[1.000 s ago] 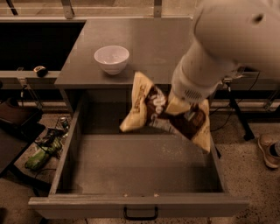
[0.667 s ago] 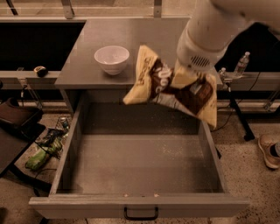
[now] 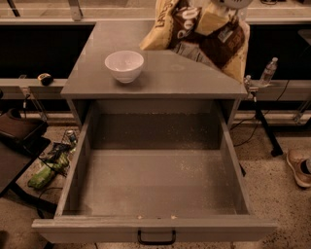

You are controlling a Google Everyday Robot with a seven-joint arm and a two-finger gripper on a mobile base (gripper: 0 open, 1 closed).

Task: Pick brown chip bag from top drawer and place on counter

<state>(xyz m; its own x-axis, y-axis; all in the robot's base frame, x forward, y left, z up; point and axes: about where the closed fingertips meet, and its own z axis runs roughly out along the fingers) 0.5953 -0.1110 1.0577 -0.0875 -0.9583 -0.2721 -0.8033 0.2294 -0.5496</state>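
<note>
One white bowl (image 3: 124,65) sits on the smooth grey counter (image 3: 175,78); over its back right corner the gripper (image 3: 232,3), at the top edge, clamps the brown chip bag (image 3: 204,34) aloft. The top drawer (image 3: 155,185) stands pulled out above speckled floor (image 3: 282,209), a water bottle (image 3: 268,72) to the right.

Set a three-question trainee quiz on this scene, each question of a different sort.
1. True or false: the brown chip bag lies in the top drawer.
2. What stands on the counter? A) white bowl B) mug C) plate
3. Fill in: the bag hangs over the counter's back right, below the pincer at the view's ___ edge.

Key: 1 false; 2 A; 3 top.
</note>
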